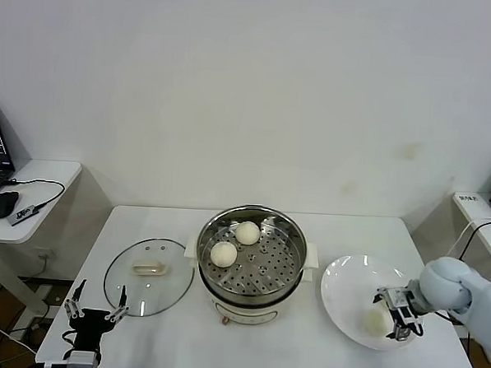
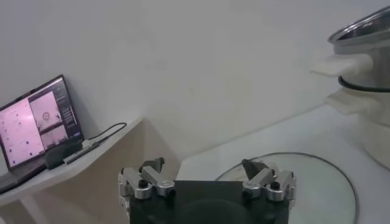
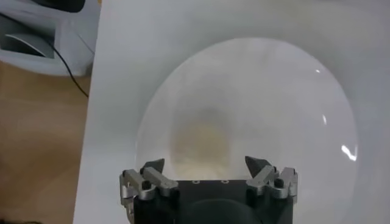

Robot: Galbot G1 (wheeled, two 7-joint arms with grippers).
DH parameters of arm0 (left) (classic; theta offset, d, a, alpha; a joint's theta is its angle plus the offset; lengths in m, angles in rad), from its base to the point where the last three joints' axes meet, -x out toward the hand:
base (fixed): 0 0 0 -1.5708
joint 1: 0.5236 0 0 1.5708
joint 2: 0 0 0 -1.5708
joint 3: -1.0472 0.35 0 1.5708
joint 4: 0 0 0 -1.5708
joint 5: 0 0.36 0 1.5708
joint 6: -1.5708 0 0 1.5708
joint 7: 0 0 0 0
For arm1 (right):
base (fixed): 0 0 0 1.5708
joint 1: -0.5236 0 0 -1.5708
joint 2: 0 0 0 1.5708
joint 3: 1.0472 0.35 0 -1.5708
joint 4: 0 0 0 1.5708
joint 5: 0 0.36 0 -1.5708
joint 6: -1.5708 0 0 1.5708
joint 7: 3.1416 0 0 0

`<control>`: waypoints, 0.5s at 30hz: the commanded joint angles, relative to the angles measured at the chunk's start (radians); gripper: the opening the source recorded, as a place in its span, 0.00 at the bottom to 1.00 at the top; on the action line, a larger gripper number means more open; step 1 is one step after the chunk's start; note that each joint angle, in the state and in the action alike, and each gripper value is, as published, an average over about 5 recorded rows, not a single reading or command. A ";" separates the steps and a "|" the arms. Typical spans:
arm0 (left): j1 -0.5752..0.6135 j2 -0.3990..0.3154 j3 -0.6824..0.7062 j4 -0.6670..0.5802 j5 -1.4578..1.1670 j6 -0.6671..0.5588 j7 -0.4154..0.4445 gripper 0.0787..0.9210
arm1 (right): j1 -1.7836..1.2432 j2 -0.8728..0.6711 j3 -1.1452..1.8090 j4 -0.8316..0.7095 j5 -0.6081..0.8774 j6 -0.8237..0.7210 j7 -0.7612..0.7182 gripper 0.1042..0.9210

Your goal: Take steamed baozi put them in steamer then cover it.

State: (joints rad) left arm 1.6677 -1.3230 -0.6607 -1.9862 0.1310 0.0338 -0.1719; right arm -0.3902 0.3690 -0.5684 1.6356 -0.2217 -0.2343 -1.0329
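Reaching over the white plate (image 1: 352, 280) at the table's right end, the right gripper (image 1: 399, 317) hangs with jaws spread wide just beside a lone steamed baozi (image 1: 375, 321), which lies on the plate slightly toward the steamer (image 1: 250, 263) from the fingertips. Two more buns (image 1: 235, 243) already sit on the perforated tray. The cover (image 1: 148, 275) lies flat on the table to the steamer's left, and the left gripper (image 1: 95, 312), parked at the near left edge, is also spread wide and holds nothing.

From the left wrist, the cover's rim (image 2: 317, 159) curves just beyond that idle gripper (image 2: 204, 172), the steamer (image 2: 365, 67) rising farther off.

From the right wrist, the bun (image 3: 201, 143) sits directly ahead of the open right gripper (image 3: 205, 166), centred between the fingers, apparently not yet touched. Being round, it offers no preferred axis; the right arm is plainly the nearer one.
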 commanded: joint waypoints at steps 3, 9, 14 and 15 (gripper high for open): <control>-0.004 -0.001 0.002 0.005 0.000 -0.001 0.000 0.88 | -0.045 0.038 0.022 -0.038 -0.025 -0.008 0.018 0.84; -0.005 -0.001 0.003 0.005 0.000 -0.001 0.000 0.88 | -0.045 0.043 0.022 -0.044 -0.023 -0.014 0.017 0.77; -0.006 -0.001 0.002 0.004 0.000 -0.001 0.000 0.88 | -0.035 0.041 0.021 -0.044 -0.020 -0.016 0.011 0.68; -0.007 -0.001 0.003 0.004 0.000 0.000 0.000 0.88 | -0.028 0.040 0.020 -0.043 -0.018 -0.016 0.009 0.66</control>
State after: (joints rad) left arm 1.6615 -1.3242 -0.6583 -1.9813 0.1309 0.0332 -0.1722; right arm -0.4210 0.4020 -0.5517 1.5999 -0.2371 -0.2487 -1.0216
